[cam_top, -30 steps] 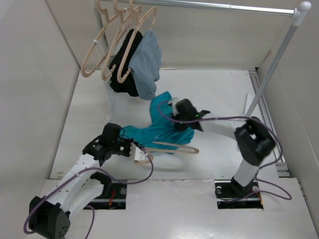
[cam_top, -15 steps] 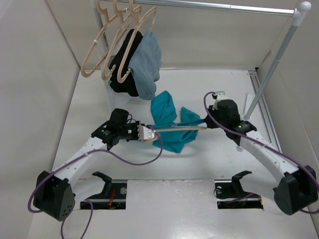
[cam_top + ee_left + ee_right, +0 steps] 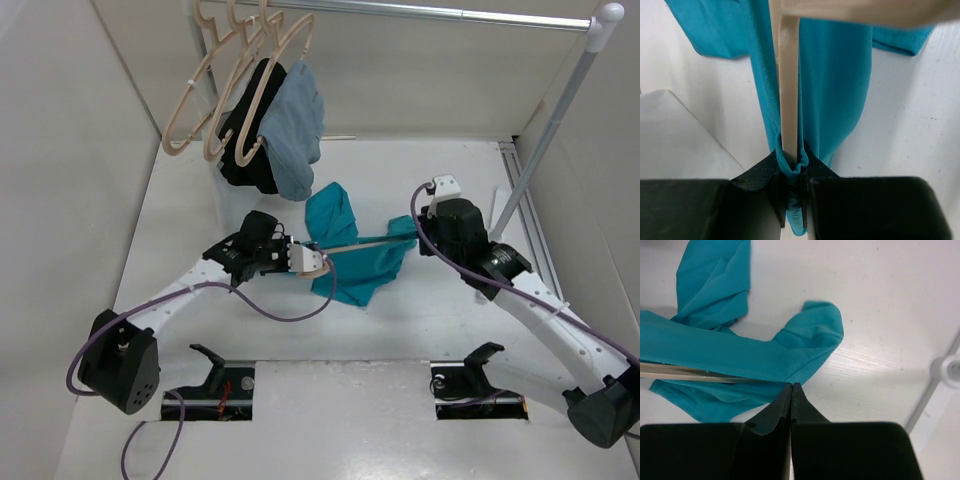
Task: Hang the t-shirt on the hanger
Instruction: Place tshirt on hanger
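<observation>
The left claw (image 3: 790,169) is clamping the hanger (image 3: 355,246) and a t-shirt (image 3: 350,280) fold, the hanger's length lying across the desk (image 3: 180,220) toward the right claw (image 3: 791,388), closed on the cloth's edge.

Three garments are here: one teal t-shirt (image 3: 345,270) in the middle of the table (image 3: 180,220), plus one grey-blue garment (image 3: 293,135) and one black garment (image 3: 245,150) hanging at the far left. One pale wooden hanger (image 3: 355,246) is at the t-shirt, while the identical hangers (image 3: 190,110) on the single rail (image 3: 450,14) overlap too much to count surely, at least three. Two robot arms reach in, the left arm (image 3: 180,295) and the right arm (image 3: 540,300).
</observation>
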### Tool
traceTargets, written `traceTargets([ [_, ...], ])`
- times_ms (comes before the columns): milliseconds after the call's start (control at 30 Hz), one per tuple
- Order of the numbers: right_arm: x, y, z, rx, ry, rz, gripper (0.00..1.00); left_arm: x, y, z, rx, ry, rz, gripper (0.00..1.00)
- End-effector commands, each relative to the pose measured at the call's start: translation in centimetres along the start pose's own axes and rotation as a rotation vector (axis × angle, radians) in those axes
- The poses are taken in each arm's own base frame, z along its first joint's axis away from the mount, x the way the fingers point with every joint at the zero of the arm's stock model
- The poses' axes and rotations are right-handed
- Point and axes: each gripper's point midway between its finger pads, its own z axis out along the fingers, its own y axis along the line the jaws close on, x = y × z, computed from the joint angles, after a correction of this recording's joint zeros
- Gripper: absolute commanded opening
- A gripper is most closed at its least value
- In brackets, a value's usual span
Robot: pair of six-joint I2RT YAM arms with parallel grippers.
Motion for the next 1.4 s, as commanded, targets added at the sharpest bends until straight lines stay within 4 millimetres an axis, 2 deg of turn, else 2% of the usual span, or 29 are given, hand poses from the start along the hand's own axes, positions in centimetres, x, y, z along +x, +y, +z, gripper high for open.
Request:
traceTargets([
  [0,-3.0,-3.9,-1.9,0.24,-0.053,-0.129,0.0,4.0,-0.1,-1.8,-0.015,0.233,0.024,0.0],
  [33,-3.7,-2.9,-1.7,0.215,-0.073,-0.153,0.0,3.6,-0.2,-1.7,-0.004,0.236,0.038,0.0],
  [67,-3.8,-0.9,-1.6,0.162,-0.087,-0.197,0.0,3.3,-0.1,-1.6,0.006,0.228,0.037,0.0],
  [100,-4.5,0.5,-1.6,0.112,-0.11,-0.221,0.0,1.7,0.8,-1.9,-0.005,0.184,0.038,0.0],
  [133,-4.4,1.9,-0.9,0.059,-0.107,-0.265,0.0,0.8,0.9,-1.9,0.014,0.152,0.019,0.0],
  [167,-4.9,4.4,-0.5,-0.057,-0.132,-0.26,0.0,-0.8,0.4,-2.0,0.059,0.08,-0.003,0.0],
  [200,-4.6,5.8,-0.1,-0.124,-0.136,-0.272,0.0,-2.8,1.8,-2.8,0.045,0.019,-0.008,0.0],
  [233,-4.5,6.7,0.5,-0.182,-0.143,-0.291,0.0,-3.6,1.7,-2.9,0.07,-0.012,-0.01,0.0],
  [267,-5.3,9.2,0.2,-0.336,-0.194,-0.294,0.0,-4.8,1.0,-3.1,0.107,-0.045,0.002,0.0],
  [367,-5.3,10.3,1.5,-0.419,-0.167,-0.317,0.0,-6.5,0.4,-3.4,0.127,-0.067,0.056,0.0],
  [400,-4.8,10.8,1.6,-0.449,-0.135,-0.346,0.0,-6.6,0.1,-3.4,0.141,-0.066,0.079,0.0],
  [433,-5.9,11.0,1.4,-0.457,-0.149,-0.375,0.0,-6.8,-0.1,-3.3,0.145,-0.07,0.086,0.0],
  [467,-5.5,11.2,2.1,-0.468,-0.127,-0.424,0.0,-6.9,-0.1,-3.3,0.145,-0.071,0.095,0.0],
  [500,-5.1,11.6,1.9,-0.501,-0.104,-0.447,0.0,-6.9,-0.8,-2.9,0.167,-0.068,0.104,0.0],
  [567,-5.9,11.8,1.2,-0.52,-0.117,-0.48,0.06,-7.2,-0.8,-2.9,0.161,-0.069,0.103,0.0],
  [600,-5.9,11.7,1.0,-0.52,-0.112,-0.491,0.13,-7.1,-1.0,-2.6,0.168,-0.063,0.092,0.0],
  [633,-5.5,11.5,0.5,-0.531,-0.1,-0.511,0.39,-7.3,-0.3,-2.5,0.139,-0.064,0.085,0.0],
  [667,-5.6,11.1,0.3,-0.532,-0.103,-0.521,0.51,-7.3,0.1,-2.4,0.125,-0.054,0.064,0.0],
  [700,-6.1,10.5,-0.5,-0.536,-0.129,-0.555,0.6,-7.3,0.1,-2.4,0.125,-0.054,0.064,0.0],
  [767,-5.6,10.5,-1.7,-0.569,-0.123,-0.568,0.73,-7.5,0.4,-2.5,0.118,-0.059,0.056,0.0],
  [867,-5.9,10.6,-3.9,-0.622,-0.17,-0.627,0.74,-8.0,0.3,-2.5,0.122,-0.084,0.057,0.0],
  [967,-4.8,11.2,-5.7,-0.715,-0.211,-0.696,0.73,-8.5,0.0,-2.7,0.15,-0.12,0.037,0.0],
  [1033,-3.2,12.6,-6.2,-0.783,-0.208,-0.726,0.71,-9.2,0.4,-3.1,0.152,-0.164,0.029,0.0],
  [1067,-3.0,13.2,-6.6,-0.807,-0.224,-0.733,0.69,-9.0,0.2,-3.2,0.166,-0.171,0.016,0.0],
  [1100,-2.9,14.0,-7.0,-0.842,-0.246,-0.739,0.68,-10.0,0.4,-3.7,0.166,-0.21,0.021,0.0],
  [1167,-2.0,15.5,-6.5,-0.88,-0.233,-0.756,0.66,-10.1,0.0,-3.8,0.184,-0.221,0.028,0.0],
  [1233,-2.3,16.5,-6.0,-0.899,-0.253,-0.759,0.66,-10.4,0.0,-4.1,0.183,-0.236,0.031,0.0],
  [1300,-1.5,17.3,-5.2,-0.939,-0.222,-0.758,0.66,-10.6,0.3,-4.2,0.177,-0.24,0.021,0.0],
  [1367,-1.7,17.7,-4.8,-0.948,-0.225,-0.765,0.66,-10.6,0.3,-4.2,0.177,-0.24,0.021,0.0],
])
